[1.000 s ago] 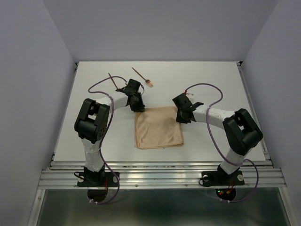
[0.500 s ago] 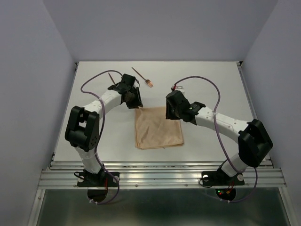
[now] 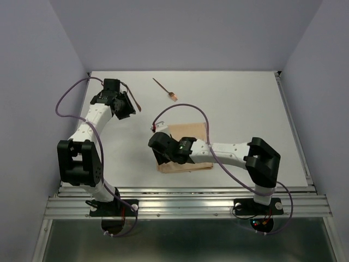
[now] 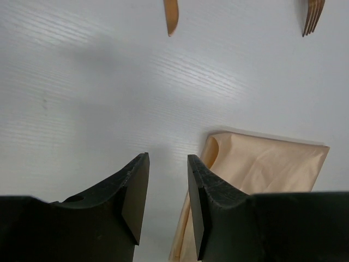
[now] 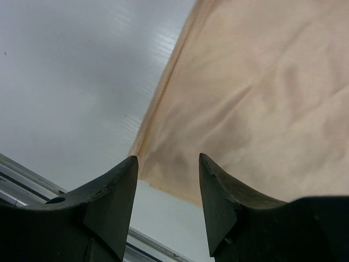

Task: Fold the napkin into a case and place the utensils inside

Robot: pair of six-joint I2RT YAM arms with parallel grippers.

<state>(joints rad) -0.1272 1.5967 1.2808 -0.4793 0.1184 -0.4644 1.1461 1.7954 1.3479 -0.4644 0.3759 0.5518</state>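
Thin peach-tan napkin of soft creased material (image 3: 192, 134) lies flat on the white tabletop (image 3: 245, 98). It is folded to a rough square, front of centre.

Right arm reaches across it. Right hand (image 5: 168, 159) sits low over the napkin's near-left corner, black fingers (image 5: 112, 196) parted with nothing between them. The corner's edge and bare tabletop show in the gap.

Left hand (image 4: 167, 158) is out at the far left of the tabletop, apart from the napkin. Its fingers are parted by a narrow gap and hold nothing (only bare tabletop beneath). From its wrist view, one napkin corner stands slightly curled up off the surface.

Two very thin reddish-brown utensils lie loose on the tabletop beyond the napkin, neither touching it:
- The fork with a small paler tined head (image 3: 166, 90) lies toward the far middle.
- The plain knife lies just beside the left hand.

Fork and knife lie apart from each other.
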